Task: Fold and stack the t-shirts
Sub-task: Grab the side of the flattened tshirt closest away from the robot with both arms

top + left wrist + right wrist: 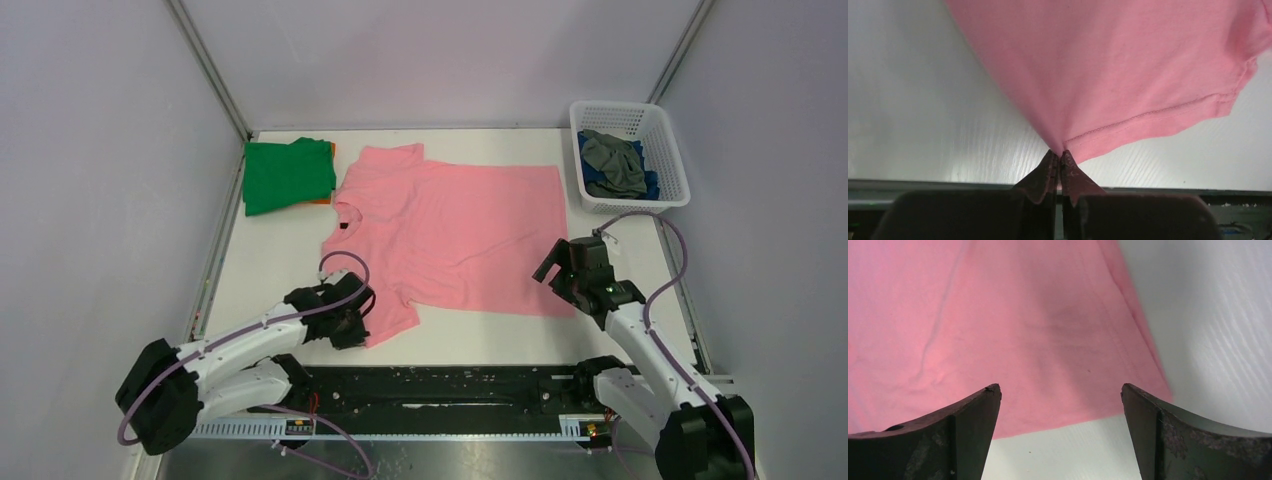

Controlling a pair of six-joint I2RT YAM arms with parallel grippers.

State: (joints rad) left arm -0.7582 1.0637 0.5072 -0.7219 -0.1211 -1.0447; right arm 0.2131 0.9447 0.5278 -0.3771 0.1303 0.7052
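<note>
A pink t-shirt [450, 235] lies spread flat in the middle of the white table, collar to the left. My left gripper [352, 322] is shut on the hem of its near sleeve [1128, 125]; the pinched cloth rises from between the closed fingertips [1050, 165]. My right gripper [556, 270] hovers open over the shirt's near right corner [1128, 390], nothing between its fingers [973, 410]. A folded green t-shirt [287, 175] rests on an orange one [322, 201] at the back left. Grey [612, 160] and blue [650, 183] t-shirts lie crumpled in the basket.
The white lattice basket [665, 150] stands at the back right corner. Grey walls with metal posts close in the table on three sides. A black rail [450, 385] runs along the near edge between the arm bases.
</note>
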